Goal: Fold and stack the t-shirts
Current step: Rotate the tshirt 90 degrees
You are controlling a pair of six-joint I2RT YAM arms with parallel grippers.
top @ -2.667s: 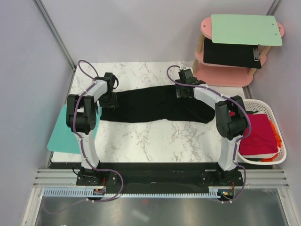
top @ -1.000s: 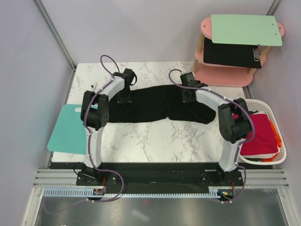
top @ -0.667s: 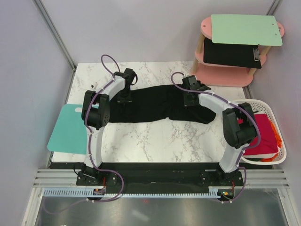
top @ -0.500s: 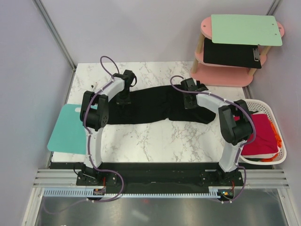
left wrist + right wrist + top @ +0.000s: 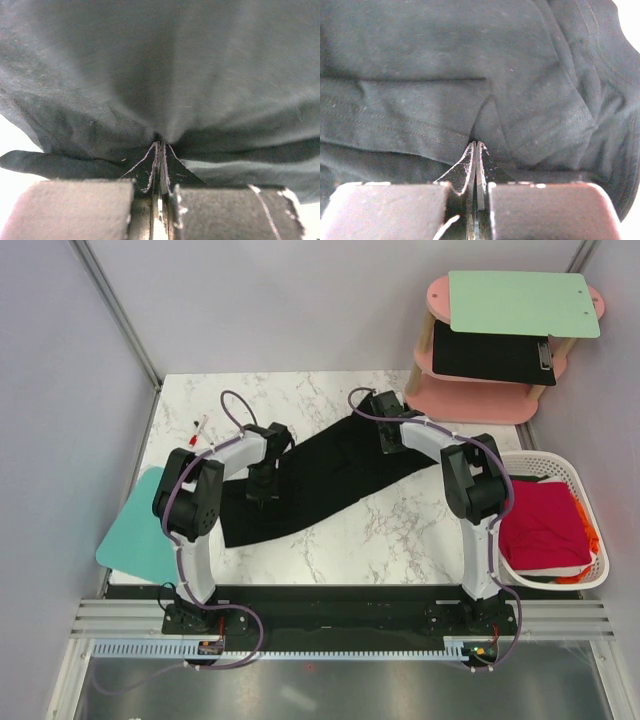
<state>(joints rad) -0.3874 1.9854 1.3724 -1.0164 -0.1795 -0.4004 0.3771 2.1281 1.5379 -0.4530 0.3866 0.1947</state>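
Where the two arms are bolted down at the near edge, the marble worktop (image 5: 340, 540) begins, and a teal board (image 5: 130, 545) hangs off its near left corner. Just beyond that, the black shirt (image 5: 320, 475) lies in a long slanted band across the worktop, one end near the left and the other toward the far right. The left gripper (image 5: 261, 490) sits at the shirt's near-left part. Up close, its fingers (image 5: 144, 172) are squeezed together on a pinch of black cloth, with folds fanning away from the spot. Off to the right, beside the worktop, a white basket (image 5: 556, 457) holds the red shirt (image 5: 545, 525), and a bit of orange fabric (image 5: 592, 538) shows at its right side. Farther back, the right gripper (image 5: 390, 443) is at the shirt's far-right end. It too is clamped tight on a fold of the black cloth, and a stitched hem runs just past its tips. A small red-and-white stick (image 5: 197, 427) lies on the bare marble at the far left, apart from the shirt. Behind the far right corner stands a pink shelf (image 5: 470, 405), with a black clipboard (image 5: 490, 352) on its lower tier and a pale green clipboard (image 5: 520, 302) on top.
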